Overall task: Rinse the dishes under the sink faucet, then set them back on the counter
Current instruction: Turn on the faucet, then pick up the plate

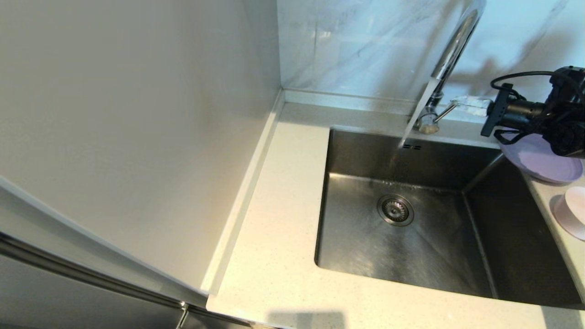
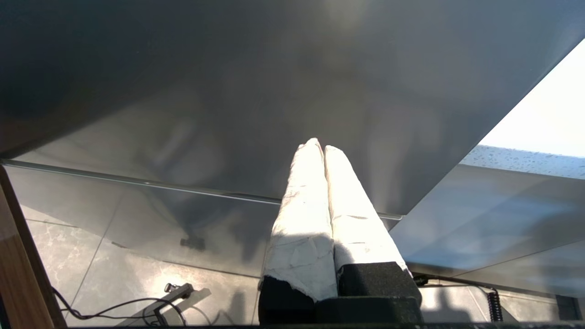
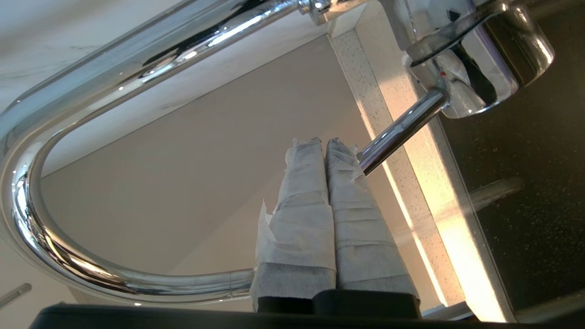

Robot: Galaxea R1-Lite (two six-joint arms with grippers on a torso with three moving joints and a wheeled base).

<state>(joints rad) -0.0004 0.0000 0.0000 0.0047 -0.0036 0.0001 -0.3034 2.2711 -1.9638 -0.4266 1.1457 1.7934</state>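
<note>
1. Your left gripper (image 2: pixel 318 148) has its jaws pressed together, parked away from the sink.
2. Your right gripper (image 3: pixel 325 145), jaws also pressed together, touches the faucet (image 1: pixel 450 55) lever (image 3: pixel 397 132) at twelve o'clock of the basin (image 1: pixel 411 219).
3. The plate (image 1: pixel 541 162) and bowl (image 1: pixel 571 212) wait on the counter (image 1: pixel 274 256) at three o'clock; pushing the lever too far could make the running water splash.

White marbled wall tiles (image 1: pixel 365 45), perhaps sunlit.

A home kitchen: a speckled stone bench (image 1: pixel 283 256) surrounds a stainless sink (image 1: pixel 411 237) with chrome faucet (image 1: pixel 450 55) and marbled wall tiles (image 1: pixel 356 45).
</note>
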